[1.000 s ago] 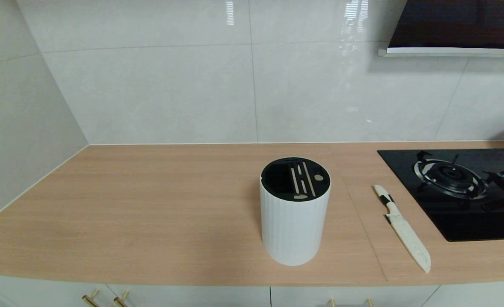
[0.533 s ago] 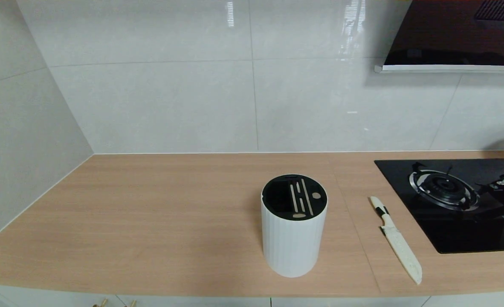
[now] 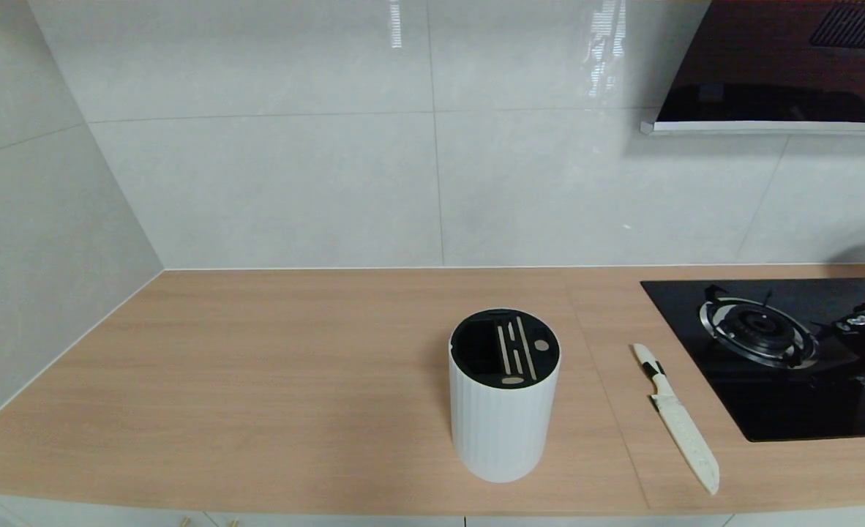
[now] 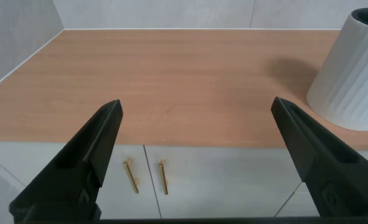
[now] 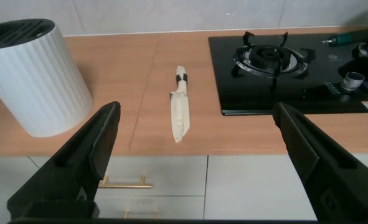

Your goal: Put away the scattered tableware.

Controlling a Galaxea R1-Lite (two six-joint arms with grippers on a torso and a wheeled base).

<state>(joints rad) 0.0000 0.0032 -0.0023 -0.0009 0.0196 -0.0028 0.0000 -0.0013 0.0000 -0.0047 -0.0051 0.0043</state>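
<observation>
Tabletop: we face a wooden tabletop (image 3: 293, 380).
Holder: white holder (image 3: 503, 417), upright.
Knife: pale knife (image 3: 674, 417) flat, right of the holder, apart.
Claws: our left claw (image 4: 196, 107) and right claw (image 5: 197, 110) both spread.

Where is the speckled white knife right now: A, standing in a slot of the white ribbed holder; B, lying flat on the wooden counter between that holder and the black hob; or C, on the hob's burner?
B: the speckled white knife lies flat on the wooden counter, between the white ribbed holder and the black glass hob.
</observation>
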